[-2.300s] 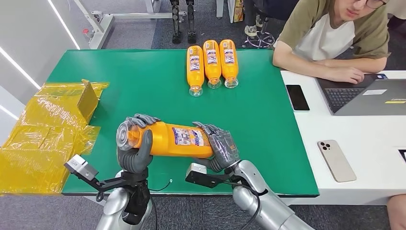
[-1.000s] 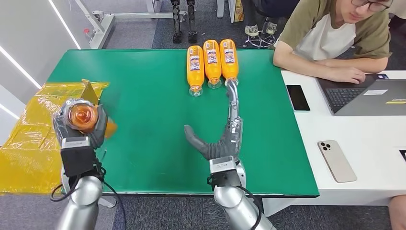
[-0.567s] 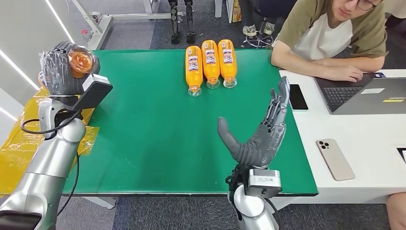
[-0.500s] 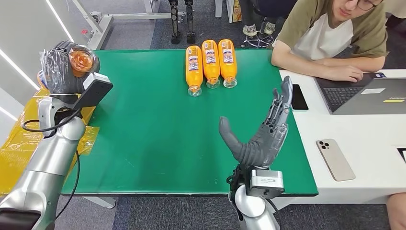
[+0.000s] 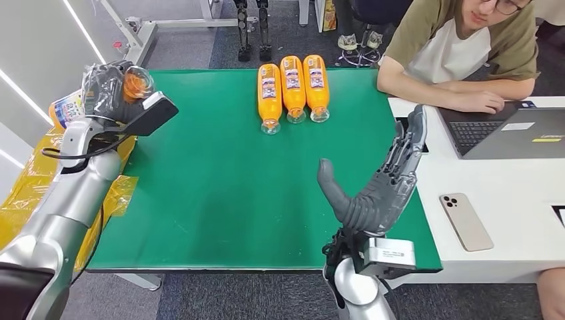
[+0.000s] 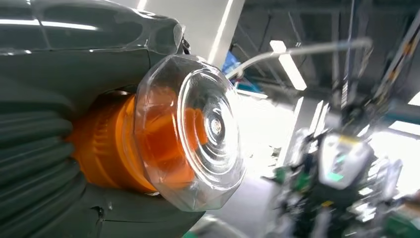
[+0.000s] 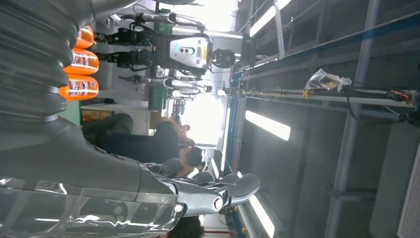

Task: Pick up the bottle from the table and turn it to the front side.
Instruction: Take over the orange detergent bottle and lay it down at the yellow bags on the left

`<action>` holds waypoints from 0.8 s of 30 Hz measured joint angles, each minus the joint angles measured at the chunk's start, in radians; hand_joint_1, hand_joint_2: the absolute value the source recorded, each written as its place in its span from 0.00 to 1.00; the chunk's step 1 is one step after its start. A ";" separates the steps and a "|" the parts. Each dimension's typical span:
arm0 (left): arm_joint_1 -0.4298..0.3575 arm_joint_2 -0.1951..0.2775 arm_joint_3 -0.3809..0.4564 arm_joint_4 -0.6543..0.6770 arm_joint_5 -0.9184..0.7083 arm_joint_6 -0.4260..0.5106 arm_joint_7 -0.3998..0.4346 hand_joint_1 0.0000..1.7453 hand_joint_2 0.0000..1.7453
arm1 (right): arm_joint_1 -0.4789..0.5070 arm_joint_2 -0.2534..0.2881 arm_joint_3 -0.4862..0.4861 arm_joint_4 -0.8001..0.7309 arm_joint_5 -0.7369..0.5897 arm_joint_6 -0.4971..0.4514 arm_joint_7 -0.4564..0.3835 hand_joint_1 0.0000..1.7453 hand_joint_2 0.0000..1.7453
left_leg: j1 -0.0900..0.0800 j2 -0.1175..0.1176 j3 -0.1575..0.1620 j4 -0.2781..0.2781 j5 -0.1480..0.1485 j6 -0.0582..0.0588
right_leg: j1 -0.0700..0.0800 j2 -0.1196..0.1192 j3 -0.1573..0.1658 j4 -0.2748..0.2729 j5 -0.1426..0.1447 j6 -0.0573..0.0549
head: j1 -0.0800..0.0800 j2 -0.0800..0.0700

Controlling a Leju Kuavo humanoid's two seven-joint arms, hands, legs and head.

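My left hand [image 5: 106,93] is raised over the table's far left edge and grips an orange bottle [image 5: 136,83]. Its clear cap end points toward the table's middle; its labelled body sticks out behind the hand. In the left wrist view the bottle [image 6: 163,134] sits inside the curled fingers [image 6: 44,148]. My right hand [image 5: 380,190] is lifted above the near right part of the green table [image 5: 213,173], palm turned inward, fingers straight and spread, holding nothing. In the right wrist view the fingers [image 7: 233,188] show spread.
Three more orange bottles [image 5: 293,87] lie side by side at the table's far middle. Yellow plastic wrapping [image 5: 40,180] lies off the left edge. A person [image 5: 466,47] sits at a white desk [image 5: 506,193] on the right with a laptop [image 5: 520,133] and two phones [image 5: 466,223].
My left arm has carried the bottle up and away to the far left, then tipped it so the cap points toward the middle. My right hand let go earlier and rose, drifting right.
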 joint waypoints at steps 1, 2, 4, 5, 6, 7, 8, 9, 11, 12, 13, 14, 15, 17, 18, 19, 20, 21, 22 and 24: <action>-0.008 0.002 -0.021 0.026 -0.041 -0.006 0.036 1.00 1.00 | 0.004 -0.001 -0.001 -0.009 0.004 0.000 0.004 0.00 1.00 | 0.000 0.000 0.000 0.000 0.000 0.000 | 0.000 0.000 0.000 0.000 0.000 0.000 | 0.000 0.000; -0.011 0.005 -0.043 0.051 -0.083 -0.011 0.072 1.00 1.00 | 0.007 -0.002 -0.001 -0.016 0.004 0.000 0.005 0.00 1.00 | 0.000 0.001 0.000 0.000 0.000 0.000 | 0.000 0.001 0.000 0.000 0.000 0.000 | 0.000 0.000; -0.013 0.015 -0.085 0.095 -0.155 -0.023 0.140 1.00 1.00 | 0.012 -0.003 -0.002 -0.025 -0.001 0.000 -0.003 0.00 1.00 | 0.000 0.001 0.000 0.000 0.000 0.000 | 0.000 0.001 0.000 0.000 0.000 0.000 | 0.000 0.000; -0.012 0.021 -0.103 0.115 -0.183 -0.031 0.169 1.00 1.00 | 0.012 -0.004 -0.002 -0.026 -0.007 0.000 -0.010 0.00 1.00 | 0.000 0.001 0.000 0.000 0.000 0.000 | 0.000 0.001 -0.001 0.000 0.000 0.000 | 0.000 0.000; -0.011 0.027 -0.120 0.133 -0.206 -0.042 0.193 1.00 1.00 | 0.012 -0.004 -0.002 -0.026 -0.014 0.000 -0.018 0.00 1.00 | 0.000 0.001 0.000 0.000 0.000 0.000 | 0.000 0.002 -0.001 0.000 0.000 0.000 | 0.000 0.000; -0.010 0.033 -0.135 0.149 -0.224 -0.055 0.211 1.00 1.00 | 0.012 -0.004 -0.003 -0.025 -0.021 0.000 -0.026 0.00 1.00 | 0.000 0.001 0.000 0.000 0.000 -0.001 | 0.000 0.002 -0.001 0.000 0.000 0.000 | 0.000 0.000; -0.009 0.039 -0.148 0.163 -0.238 -0.069 0.225 1.00 1.00 | 0.012 -0.004 -0.003 -0.025 -0.029 0.000 -0.033 0.00 1.00 | 0.000 0.001 0.000 -0.001 0.000 -0.001 | 0.000 0.001 -0.001 0.000 0.000 -0.001 | 0.000 0.000; -0.008 0.045 -0.160 0.176 -0.250 -0.084 0.236 1.00 1.00 | 0.012 -0.005 -0.003 -0.023 -0.037 0.000 -0.039 0.00 1.00 | 0.000 0.001 0.000 -0.001 0.000 -0.001 | 0.000 0.001 -0.001 0.000 -0.001 -0.001 | 0.000 0.000; -0.005 0.057 -0.181 0.198 -0.268 -0.110 0.257 1.00 1.00 | 0.012 -0.005 -0.003 -0.020 -0.048 0.000 -0.049 0.00 1.00 | 0.000 0.001 0.000 -0.001 0.000 -0.001 | 0.000 0.001 -0.001 0.000 -0.001 -0.001 | 0.000 0.000; -0.004 0.063 -0.190 0.207 -0.275 -0.119 0.267 1.00 1.00 | 0.013 -0.005 -0.003 -0.018 -0.051 0.000 -0.052 0.00 1.00 | 0.000 0.001 0.000 -0.002 0.000 -0.001 | 0.000 0.001 -0.001 0.000 -0.001 -0.001 | 0.000 0.000; -0.002 0.067 -0.195 0.215 -0.280 -0.128 0.276 1.00 1.00 | 0.013 -0.005 -0.003 -0.017 -0.053 0.000 -0.054 0.00 1.00 | 0.000 0.001 0.000 -0.002 0.000 -0.001 | 0.000 0.001 -0.001 0.000 -0.001 -0.001 | 0.000 0.000; -0.001 0.070 -0.200 0.221 -0.285 -0.139 0.284 1.00 1.00 | 0.013 -0.005 -0.003 -0.016 -0.053 0.000 -0.055 0.00 1.00 | 0.000 0.001 0.000 -0.002 0.000 -0.001 | 0.000 0.001 -0.002 0.000 -0.001 -0.001 | 0.000 0.000; -0.001 0.072 -0.205 0.227 -0.289 -0.152 0.289 1.00 1.00 | 0.013 -0.005 -0.003 -0.016 -0.052 0.000 -0.056 0.00 1.00 | 0.000 0.001 0.000 -0.002 0.000 -0.001 | 0.000 0.001 -0.002 0.000 -0.001 -0.001 | 0.000 0.000; 0.000 0.075 -0.214 0.236 -0.301 -0.185 0.295 1.00 1.00 | 0.013 -0.005 -0.003 -0.016 -0.046 0.000 -0.054 0.00 1.00 | 0.000 0.000 0.000 -0.002 0.000 -0.001 | 0.000 0.001 -0.001 0.000 -0.001 -0.001 | 0.000 0.000; 0.000 0.075 -0.218 0.240 -0.305 -0.201 0.296 1.00 1.00 | 0.013 -0.005 -0.004 -0.017 -0.041 0.000 -0.051 0.00 1.00 | 0.000 0.001 0.000 -0.002 0.000 -0.001 | 0.000 0.001 -0.001 0.000 -0.001 -0.001 | 0.000 0.000; 0.000 0.075 -0.220 0.243 -0.309 -0.212 0.295 1.00 1.00 | 0.013 -0.005 -0.004 -0.018 -0.037 0.000 -0.048 0.00 1.00 | 0.000 0.001 0.000 -0.002 0.000 -0.001 | 0.000 0.001 -0.001 0.000 -0.001 -0.001 | 0.000 0.000; 0.000 0.075 -0.222 0.245 -0.310 -0.221 0.291 1.00 1.00 | 0.014 -0.005 -0.004 -0.020 -0.033 0.000 -0.045 0.00 1.00 | 0.000 0.001 0.000 -0.002 0.000 -0.001 | 0.000 0.001 -0.001 0.000 -0.001 -0.001 | 0.000 0.000; 0.000 0.075 -0.223 0.247 -0.311 -0.229 0.284 1.00 1.00 | 0.015 -0.005 -0.005 -0.022 -0.031 0.000 -0.042 0.00 1.00 | 0.000 0.001 0.000 -0.001 0.000 -0.001 | 0.000 0.001 -0.001 0.000 -0.001 -0.001 | 0.000 0.000; 0.001 0.074 -0.223 0.249 -0.311 -0.237 0.276 1.00 1.00 | 0.016 -0.005 -0.005 -0.025 -0.030 0.000 -0.040 0.00 1.00 | 0.000 0.001 0.000 -0.001 0.000 -0.001 | 0.000 0.001 -0.001 0.000 -0.001 -0.001 | 0.000 0.000; 0.005 0.072 -0.224 0.253 -0.312 -0.249 0.261 1.00 1.00 | 0.019 -0.005 -0.007 -0.031 -0.025 0.000 -0.036 0.00 1.00 | 0.000 0.001 0.000 -0.001 0.000 -0.001 | 0.000 0.001 -0.001 0.000 -0.001 -0.001 | 0.000 0.000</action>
